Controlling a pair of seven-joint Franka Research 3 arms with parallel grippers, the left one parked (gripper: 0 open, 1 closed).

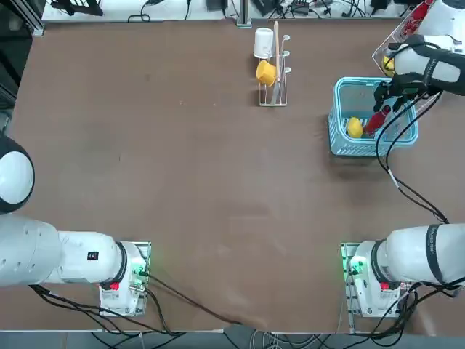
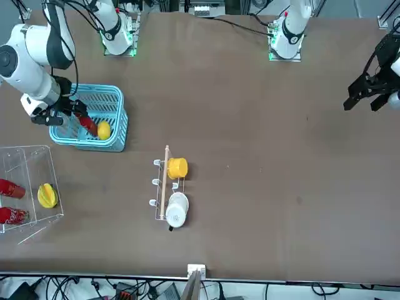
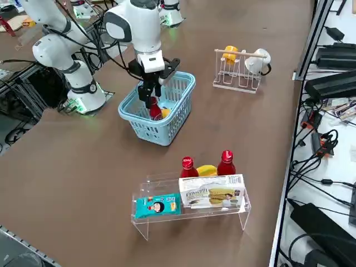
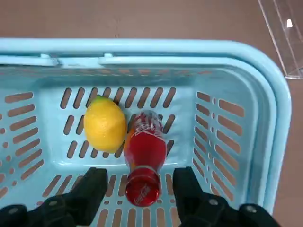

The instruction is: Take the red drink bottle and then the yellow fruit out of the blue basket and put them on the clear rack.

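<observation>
Nearest, the right gripper [image 4: 141,176] stands open over the blue basket [image 4: 236,48], bare space flanking the red drink bottle's [image 4: 145,146] white-lettered cap. Ungripped, the glossy bottle lies on the slotted floor beside the dimpled yellow fruit [image 4: 104,125]. Beyond the thick rim, apart, sits the clear rack [image 4: 279,35].
</observation>
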